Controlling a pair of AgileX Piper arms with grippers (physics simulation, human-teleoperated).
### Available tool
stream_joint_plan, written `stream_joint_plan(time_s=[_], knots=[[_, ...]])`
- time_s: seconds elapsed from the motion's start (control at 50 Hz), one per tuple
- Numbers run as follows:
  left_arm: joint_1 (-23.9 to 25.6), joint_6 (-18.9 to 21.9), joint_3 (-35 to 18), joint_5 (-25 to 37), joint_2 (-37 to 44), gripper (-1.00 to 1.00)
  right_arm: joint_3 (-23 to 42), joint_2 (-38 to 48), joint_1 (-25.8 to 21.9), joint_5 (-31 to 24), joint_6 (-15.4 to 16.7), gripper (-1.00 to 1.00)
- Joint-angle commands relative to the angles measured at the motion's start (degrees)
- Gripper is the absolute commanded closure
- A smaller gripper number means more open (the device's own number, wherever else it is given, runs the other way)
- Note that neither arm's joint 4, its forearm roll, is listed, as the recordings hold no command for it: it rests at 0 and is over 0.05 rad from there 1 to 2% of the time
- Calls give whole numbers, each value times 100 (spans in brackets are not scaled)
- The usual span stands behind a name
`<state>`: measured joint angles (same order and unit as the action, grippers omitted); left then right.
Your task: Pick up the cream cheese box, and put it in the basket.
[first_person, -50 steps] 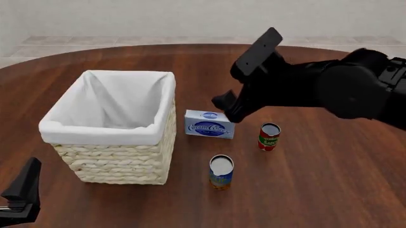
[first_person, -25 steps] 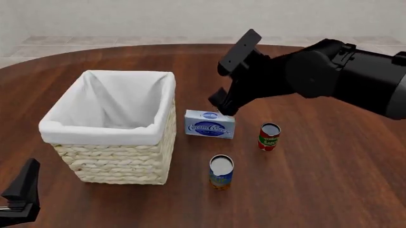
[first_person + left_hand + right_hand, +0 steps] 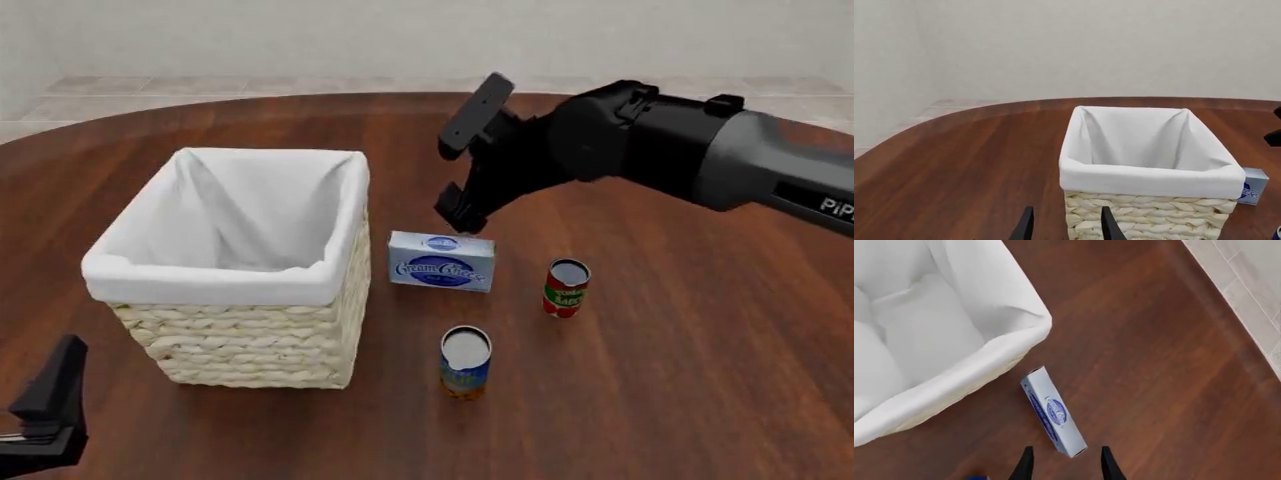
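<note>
Standing on edge, cream cheese box [image 3: 442, 261], long axis left-right, logo toward camera.

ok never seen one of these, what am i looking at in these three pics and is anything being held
These are simulator renders of two robot arms at a wooden table. One picture is from a fixed camera behind the arms; the other two come from cameras on each arm's wrist, looking along its fingers. On the table stand a lined wicker basket, a cream cheese box standing on edge and two cans. The right gripper hovers open above the box. The left gripper sits idle near the basket. Nothing is held.
</note>
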<state>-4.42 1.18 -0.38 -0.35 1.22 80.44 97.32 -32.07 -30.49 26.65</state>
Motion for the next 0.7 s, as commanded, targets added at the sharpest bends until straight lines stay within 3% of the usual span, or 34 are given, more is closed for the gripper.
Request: stream_joint_plan(time_s=[0.02,0.7], knots=[[4,37,30,-175,276,-100,332,476,180,-108,297,-100],[-69,93,36,-402,640,-100,1122,1291,110,-404,447,-100]])
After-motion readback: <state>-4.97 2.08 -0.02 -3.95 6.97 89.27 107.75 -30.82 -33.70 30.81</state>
